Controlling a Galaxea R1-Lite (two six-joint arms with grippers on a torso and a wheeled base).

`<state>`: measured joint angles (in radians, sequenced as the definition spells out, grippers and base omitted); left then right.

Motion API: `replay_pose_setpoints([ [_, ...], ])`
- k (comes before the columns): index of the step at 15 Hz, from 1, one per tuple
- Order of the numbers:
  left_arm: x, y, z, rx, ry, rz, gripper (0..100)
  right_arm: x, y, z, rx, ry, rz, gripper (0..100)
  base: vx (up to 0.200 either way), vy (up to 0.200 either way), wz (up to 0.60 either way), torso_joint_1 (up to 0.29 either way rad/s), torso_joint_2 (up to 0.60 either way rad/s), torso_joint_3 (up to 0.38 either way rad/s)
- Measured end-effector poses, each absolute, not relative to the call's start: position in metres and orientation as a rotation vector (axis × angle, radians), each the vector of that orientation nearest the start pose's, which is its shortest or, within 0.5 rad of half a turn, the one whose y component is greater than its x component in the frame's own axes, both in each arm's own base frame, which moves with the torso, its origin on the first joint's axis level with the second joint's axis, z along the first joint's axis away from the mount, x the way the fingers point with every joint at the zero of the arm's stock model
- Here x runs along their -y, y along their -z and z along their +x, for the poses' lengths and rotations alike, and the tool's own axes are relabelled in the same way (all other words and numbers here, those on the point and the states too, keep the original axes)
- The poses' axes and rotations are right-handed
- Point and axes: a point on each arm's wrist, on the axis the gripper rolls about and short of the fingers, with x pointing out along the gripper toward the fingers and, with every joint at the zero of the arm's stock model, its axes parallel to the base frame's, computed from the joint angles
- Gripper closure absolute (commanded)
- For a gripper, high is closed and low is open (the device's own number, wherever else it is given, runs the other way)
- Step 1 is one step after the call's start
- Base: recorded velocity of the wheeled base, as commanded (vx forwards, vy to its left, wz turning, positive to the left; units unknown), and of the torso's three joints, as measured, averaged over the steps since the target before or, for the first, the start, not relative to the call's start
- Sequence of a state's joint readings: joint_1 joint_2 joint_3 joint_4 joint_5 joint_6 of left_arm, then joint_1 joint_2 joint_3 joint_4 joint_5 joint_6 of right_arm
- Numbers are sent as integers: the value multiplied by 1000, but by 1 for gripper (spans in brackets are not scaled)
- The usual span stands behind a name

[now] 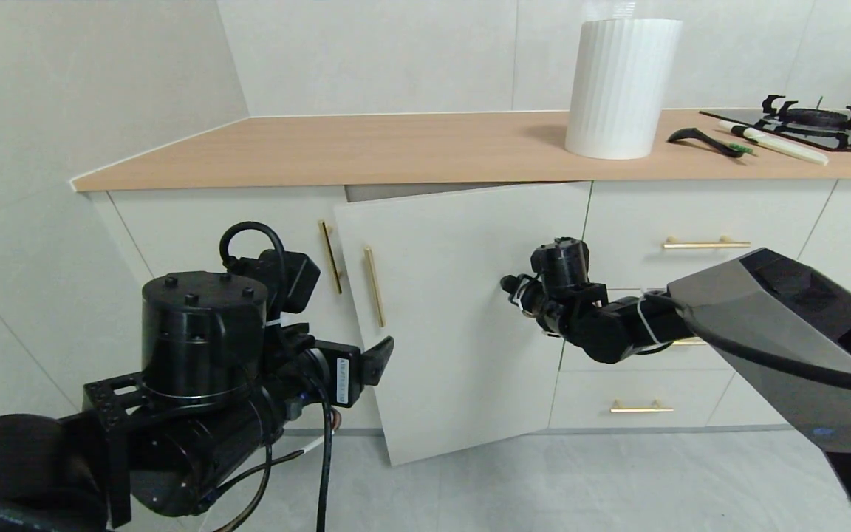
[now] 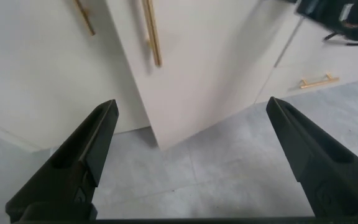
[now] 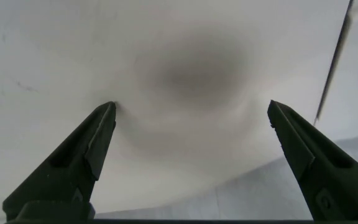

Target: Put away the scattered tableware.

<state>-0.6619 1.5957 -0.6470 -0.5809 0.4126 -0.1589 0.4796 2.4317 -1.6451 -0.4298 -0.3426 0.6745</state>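
Position of right gripper [image 3: 191, 106]: facing the white cabinet door [image 3: 55, 50], fingers [image 3: 86, 149] spread wide apart.
The door panel spans the gap between the fingers and lies close ahead of their tips. A soft dark shadow [image 3: 191, 71] sits on the panel midway between the tips. Past one finger, the door edge [image 3: 335, 56] runs as a dark line. Grey floor [image 3: 253, 193] shows between the fingers, nearer their bases.

Container [image 1: 621, 89] on countertop [image 1: 322, 151], utensils [image 1: 773, 142] just right of it, perhaps partly on the hob, cabinet door [image 1: 455, 325] ajar below
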Motion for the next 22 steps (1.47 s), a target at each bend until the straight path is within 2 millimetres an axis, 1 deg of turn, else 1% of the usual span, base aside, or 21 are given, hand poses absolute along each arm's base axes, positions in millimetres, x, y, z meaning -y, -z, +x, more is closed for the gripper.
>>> replay_pose_setpoints([
  [3, 156, -166, 214, -336, 221, 33, 0, -218, -88, 456, -332, 17, 529, 0, 0, 0, 0, 0, 0, 0],
  [6, 156, -165, 214, -337, 221, 33, 0, -209, -90, 465, -302, 47, 540, 0, 0, 0, 0, 0, 0, 0],
  [14, 156, -165, 214, -338, 222, 39, 0, -204, -89, 476, -274, 70, 546, 0, 0, 0, 0, 0, 0, 0],
  [19, 156, -165, 214, -337, 222, 40, 0, -200, -89, 477, -273, 83, 544, 0, 0, 0, 0, 0, 0, 0],
  [21, 156, -165, 214, -337, 224, 41, 0, -197, -92, 472, -280, 91, 538, 0, 0, 0, 0, 0, 0, 0],
  [22, 155, -165, 214, -336, 225, 47, 0, -195, -98, 466, -284, 91, 535, 0, 0, 0, 0, 0, 0, 0],
])
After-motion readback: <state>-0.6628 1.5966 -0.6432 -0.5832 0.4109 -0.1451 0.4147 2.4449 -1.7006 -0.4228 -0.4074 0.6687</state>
